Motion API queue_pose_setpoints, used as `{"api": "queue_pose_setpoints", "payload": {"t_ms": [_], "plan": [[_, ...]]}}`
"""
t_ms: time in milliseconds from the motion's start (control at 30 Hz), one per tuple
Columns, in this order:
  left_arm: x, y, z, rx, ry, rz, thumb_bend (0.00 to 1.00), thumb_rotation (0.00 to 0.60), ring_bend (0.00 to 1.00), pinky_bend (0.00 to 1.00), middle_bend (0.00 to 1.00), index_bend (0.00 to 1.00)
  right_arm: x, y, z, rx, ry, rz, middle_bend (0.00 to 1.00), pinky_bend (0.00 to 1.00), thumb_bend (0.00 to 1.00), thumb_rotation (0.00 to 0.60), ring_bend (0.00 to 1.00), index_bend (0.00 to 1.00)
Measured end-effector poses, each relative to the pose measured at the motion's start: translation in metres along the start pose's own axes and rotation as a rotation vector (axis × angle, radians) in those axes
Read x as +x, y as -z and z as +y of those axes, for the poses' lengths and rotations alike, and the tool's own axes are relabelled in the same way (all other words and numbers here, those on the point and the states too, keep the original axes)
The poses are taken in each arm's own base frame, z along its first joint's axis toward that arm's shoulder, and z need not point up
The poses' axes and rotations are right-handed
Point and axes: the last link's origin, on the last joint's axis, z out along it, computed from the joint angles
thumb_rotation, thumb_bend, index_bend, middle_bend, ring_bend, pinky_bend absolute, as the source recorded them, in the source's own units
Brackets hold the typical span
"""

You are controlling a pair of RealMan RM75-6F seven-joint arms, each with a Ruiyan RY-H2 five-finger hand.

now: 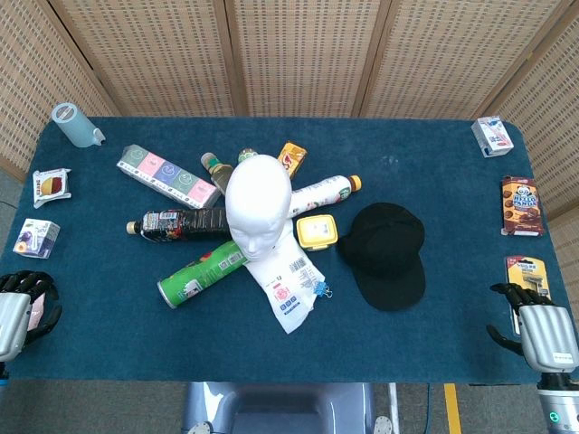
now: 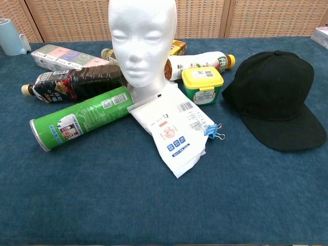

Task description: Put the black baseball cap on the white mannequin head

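The black baseball cap (image 1: 386,253) (image 2: 277,97) lies flat on the blue table, right of centre, its brim toward the front edge. The white mannequin head (image 1: 258,206) (image 2: 142,41) stands upright at the middle, bare, facing the front. My left hand (image 1: 20,310) hovers at the table's front left corner, far from both, with its fingers curled inward and nothing visible in them. At the front right corner my right hand (image 1: 539,329) hovers the same way, a good distance right of the cap. Neither hand shows in the chest view.
Around the head lie a green can (image 1: 201,271), a dark bottle (image 1: 177,222), a white bottle (image 1: 321,193), a yellow tub (image 1: 316,231), a white pouch (image 1: 288,282) with a blue clip, and a pastel box (image 1: 166,175). Snack packs line the left and right edges.
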Motion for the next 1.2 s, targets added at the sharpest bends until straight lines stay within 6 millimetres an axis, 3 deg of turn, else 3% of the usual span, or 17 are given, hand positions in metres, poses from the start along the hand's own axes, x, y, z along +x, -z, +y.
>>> {"api": "queue_pose_setpoints", "payload": {"t_ms": [867, 1200], "plan": [[0.007, -0.001, 0.004, -0.024, 0.004, 0.023, 0.31, 0.600, 0.27, 0.29, 0.38, 0.52, 0.001, 0.005, 0.000, 0.017, -0.017, 0.012, 0.37, 0.51, 0.19, 0.600, 0.41, 0.30], [0.018, -0.004, 0.002, -0.023, 0.004, 0.044, 0.31, 0.600, 0.27, 0.30, 0.38, 0.52, -0.003, -0.006, -0.020, 0.122, -0.059, 0.001, 0.39, 0.54, 0.19, 0.600, 0.45, 0.30]]}}
